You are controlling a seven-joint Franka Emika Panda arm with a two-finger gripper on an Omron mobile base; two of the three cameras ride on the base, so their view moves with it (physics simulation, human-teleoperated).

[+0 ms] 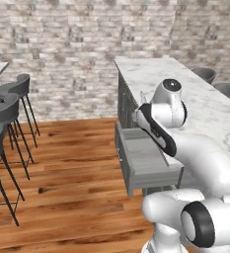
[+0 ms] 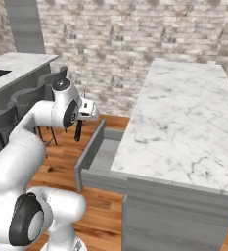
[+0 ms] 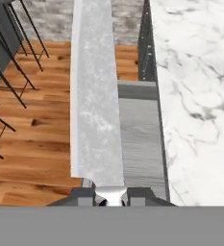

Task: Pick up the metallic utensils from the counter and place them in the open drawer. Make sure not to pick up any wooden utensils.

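step: knife into drawer | jaws clamp knife (image 3: 95,96) at the blade's base | gripper (image 3: 111,194) over open drawer (image 3: 137,139) beside worktop (image 3: 195,86) edge | advice: lower blade level inside the drawer walls, then release

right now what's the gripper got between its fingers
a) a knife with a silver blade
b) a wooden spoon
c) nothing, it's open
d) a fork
a: in the hand view a broad flat silver blade of the knife runs up from between the fingertips of the gripper, above the open drawer; the right base view shows its black handle hanging below the hand.
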